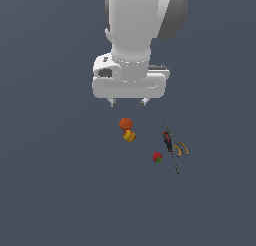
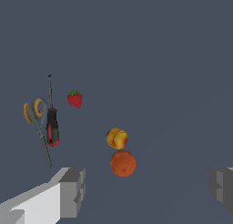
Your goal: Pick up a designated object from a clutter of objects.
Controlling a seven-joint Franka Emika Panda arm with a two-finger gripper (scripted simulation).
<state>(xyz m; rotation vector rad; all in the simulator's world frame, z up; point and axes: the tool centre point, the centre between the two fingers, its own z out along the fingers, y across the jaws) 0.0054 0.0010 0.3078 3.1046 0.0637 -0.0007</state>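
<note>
Yellow-red fruit [image 1: 129, 136] sits on the flat grey desk [image 1: 50, 190], touching or just about touching the orange ball [image 1: 125, 123]; in the exterior view the ball lies between it and the hand [image 1: 129, 102]. I see the hand hanging above the clutter, fingers wide apart, nothing between them; in the wrist view one finger [image 2: 73, 191] and the other at the opposite edge frame the ball [image 2: 123, 163] and the yellow-red fruit [image 2: 117, 138] beyond it. Strawberry [image 1: 157, 157] with green leaves lies apart, toward the exterior view's right of the fruit; wrist view shows it too [image 2: 75, 99]. Further to the exterior view's right, a screwdriver [image 1: 167, 141] with red-and-black handle and thin dark shaft lies against scissors [image 1: 180, 149] with orange loops; in the wrist view the screwdriver [image 2: 52, 125] and scissors [image 2: 36, 120] overlap. No writing, brand or label readable on anything I can see.
</note>
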